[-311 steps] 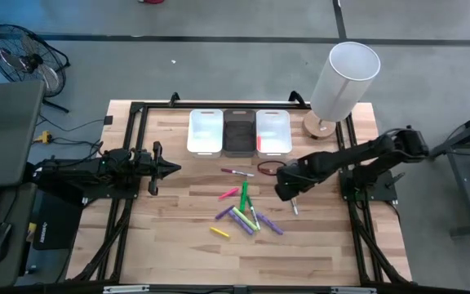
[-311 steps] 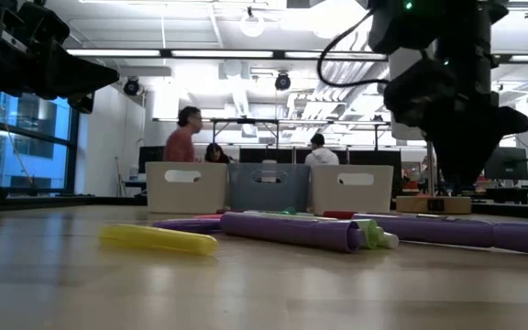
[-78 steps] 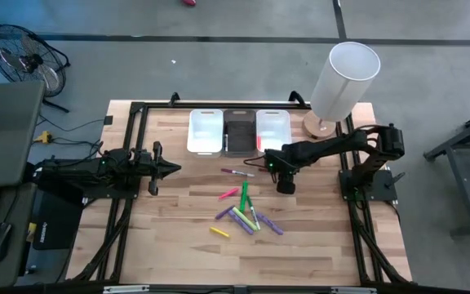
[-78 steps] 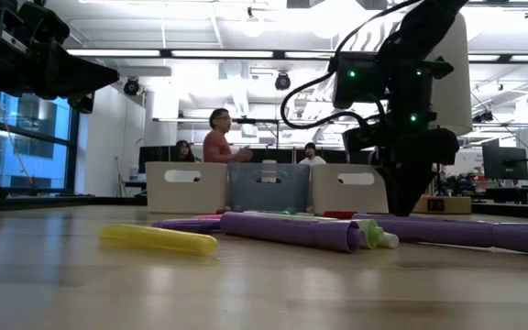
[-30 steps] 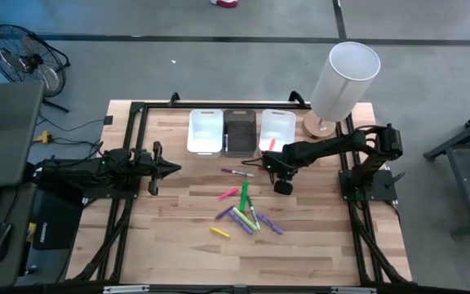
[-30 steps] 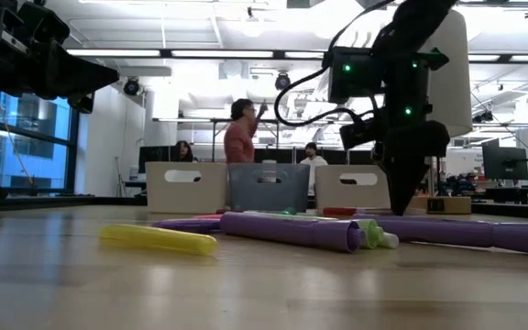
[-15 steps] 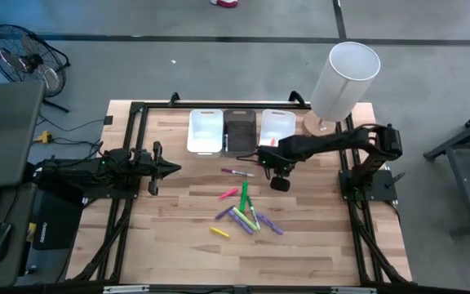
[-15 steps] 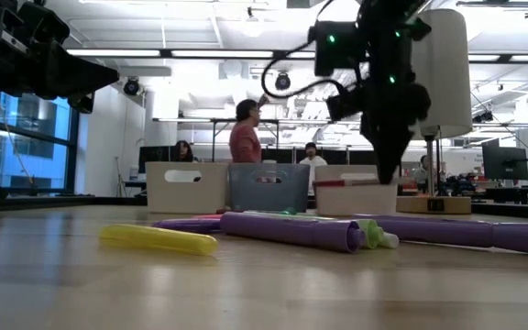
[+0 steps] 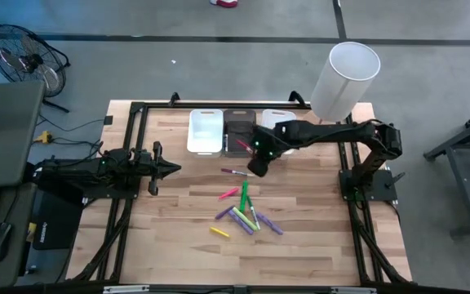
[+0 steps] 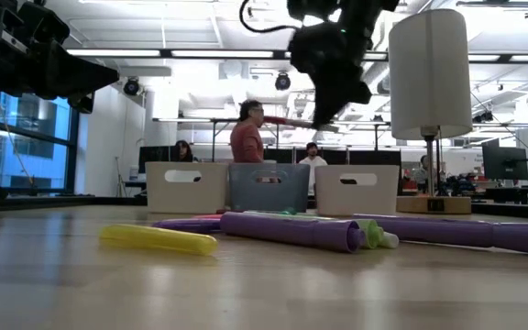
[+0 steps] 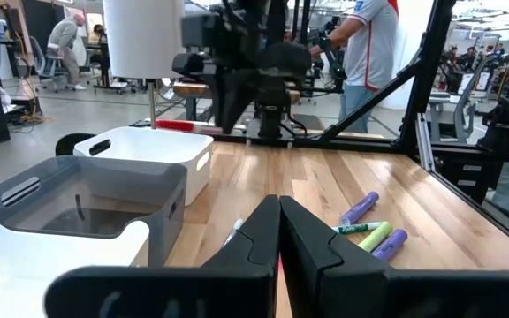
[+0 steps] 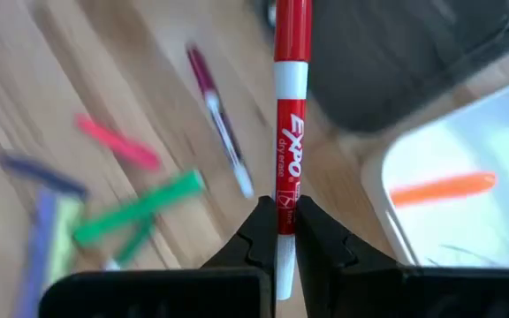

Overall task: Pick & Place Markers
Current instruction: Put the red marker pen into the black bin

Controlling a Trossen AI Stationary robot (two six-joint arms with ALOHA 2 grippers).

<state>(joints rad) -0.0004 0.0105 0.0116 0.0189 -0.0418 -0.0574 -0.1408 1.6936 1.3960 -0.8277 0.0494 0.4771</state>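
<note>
My right gripper [image 9: 255,161] hangs high over the table in front of the dark bin [image 9: 237,129], shut on a red marker [image 12: 291,132], which also shows in the low view [image 10: 287,121]. Several markers [image 9: 247,214] in green, purple, pink and yellow lie flat on the wood in the middle of the table; a pink-red one [image 9: 237,172] lies alone nearer the bins. An orange marker [image 12: 440,188] lies in the right white bin [image 9: 277,119]. My left gripper [image 9: 174,169] waits shut at the table's left, pointing level. My right gripper pinches the red marker between its two fingers on the white barrel near its back end [image 12: 286,201]. The fingers slant down from the table's right. The marker is lifted clear and lies about level, its red cap end [image 10: 273,119] sticking out toward the table's left.
Three bins stand in a row at the far edge: white [image 9: 205,131], dark, white. A lamp with a tall white shade [image 9: 345,75] stands at the far right corner. Bare wood lies near the front edge. People stand in the room beyond.
My right gripper has risen from just above the table and swung toward the table's left and far edge, rolling its wrist. It has shut on the red marker, which has come up with it, clear of the table, to well above the bins.
</note>
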